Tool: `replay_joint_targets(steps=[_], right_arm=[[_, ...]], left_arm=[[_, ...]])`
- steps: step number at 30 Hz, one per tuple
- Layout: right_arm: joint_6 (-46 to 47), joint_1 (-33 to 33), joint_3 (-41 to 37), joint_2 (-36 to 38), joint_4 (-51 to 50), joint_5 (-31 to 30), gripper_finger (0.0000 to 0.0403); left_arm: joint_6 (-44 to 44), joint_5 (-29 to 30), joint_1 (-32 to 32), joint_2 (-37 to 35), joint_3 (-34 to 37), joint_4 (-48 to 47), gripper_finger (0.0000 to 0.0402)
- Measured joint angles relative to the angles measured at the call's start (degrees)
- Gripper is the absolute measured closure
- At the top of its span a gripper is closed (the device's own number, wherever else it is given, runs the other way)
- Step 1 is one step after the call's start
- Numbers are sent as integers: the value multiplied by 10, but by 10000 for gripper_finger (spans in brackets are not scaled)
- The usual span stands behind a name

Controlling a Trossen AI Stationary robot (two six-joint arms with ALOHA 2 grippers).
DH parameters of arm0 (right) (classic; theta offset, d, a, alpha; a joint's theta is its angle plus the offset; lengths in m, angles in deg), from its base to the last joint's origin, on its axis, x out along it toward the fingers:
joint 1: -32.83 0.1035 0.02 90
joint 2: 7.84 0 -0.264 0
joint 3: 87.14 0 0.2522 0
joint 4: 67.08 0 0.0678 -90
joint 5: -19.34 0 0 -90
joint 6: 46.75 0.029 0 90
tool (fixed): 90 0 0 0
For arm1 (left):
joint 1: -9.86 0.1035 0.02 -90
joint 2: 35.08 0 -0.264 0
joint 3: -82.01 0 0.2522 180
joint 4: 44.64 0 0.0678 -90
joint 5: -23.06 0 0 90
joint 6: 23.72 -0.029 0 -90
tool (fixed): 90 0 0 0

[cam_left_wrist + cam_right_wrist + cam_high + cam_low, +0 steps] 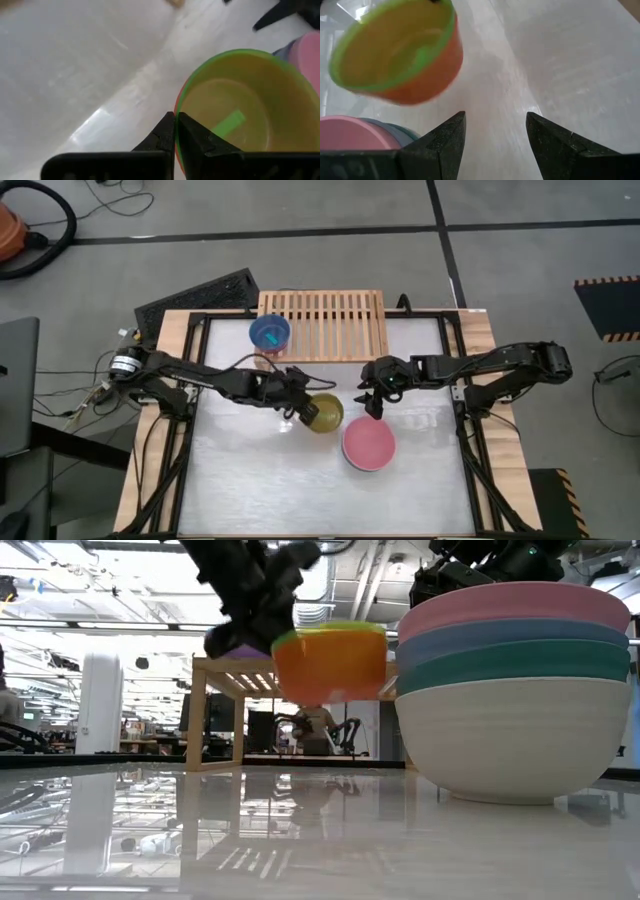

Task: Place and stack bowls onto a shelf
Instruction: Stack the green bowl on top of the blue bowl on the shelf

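My left gripper (303, 408) is shut on a small olive-green bowl (240, 105) nested in an orange-red bowl (330, 665), at mid table. The pair hangs in the air. My right gripper (374, 408) is open and empty just right of them, over the far edge of the large stack (368, 444). That stack is pink over blue, teal and cream-white (515, 740), and the cream bowl's base rests on the table. The light-wood shelf (335, 325) stands at the far edge with a cyan bowl (270, 333) on its left part. My left gripper pinches the rim (178, 102) of the nested green and orange-red bowls, on the side toward the table's left. One finger is inside the green bowl and one outside the orange-red wall. The fingers slant down from the left. The bowls are lifted clear of the table, mouth up.
A black keyboard (200, 295) lies slanted past the table's far left corner, beside the shelf. The shelf's slats to the right of the cyan bowl are bare. The nearest quarter of the table (280, 490) is open surface.
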Motion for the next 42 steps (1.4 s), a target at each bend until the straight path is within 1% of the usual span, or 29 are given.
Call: replay_joint_targets(steps=[3,5,8,10,11,15,19,22,24,27,30,33,40,42], right_arm=[[0,4,0,0,0,0,168],[0,6,0,0,0,0,168],[0,6,0,0,0,0,168],[0,6,0,0,0,0,168],[0,6,0,0,0,0,168],[0,6,0,0,1,0,168],[0,7,0,0,12,0,168],[-3,7,0,0,33,1,168],[-15,10,-1,0,60,0,168],[-38,13,-1,0,112,1,168],[-39,14,-1,0,155,1,168],[-41,14,-1,0,177,2,168],[-43,13,-1,0,162,3,168],[-43,14,-1,0,156,4,168]], left_arm=[[10,14,4,-29,0,-17,401],[10,11,12,-45,0,-24,401],[28,-18,25,-62,0,-23,401],[24,-34,29,-74,0,-30,402],[29,-38,31,-78,0,-45,401],[48,-85,38,-78,0,-89,401],[84,-85,43,-78,0,-63,401],[111,-131,65,-78,4,-69,401],[127,-148,80,-78,7,-75,401],[126,-152,91,-78,7,-64,401],[121,-156,98,-78,7,-60,401],[120,-156,103,-78,7,-54,401],[120,-163,110,-82,6,-31,401],[122,-163,107,-88,-5,-31,401]])
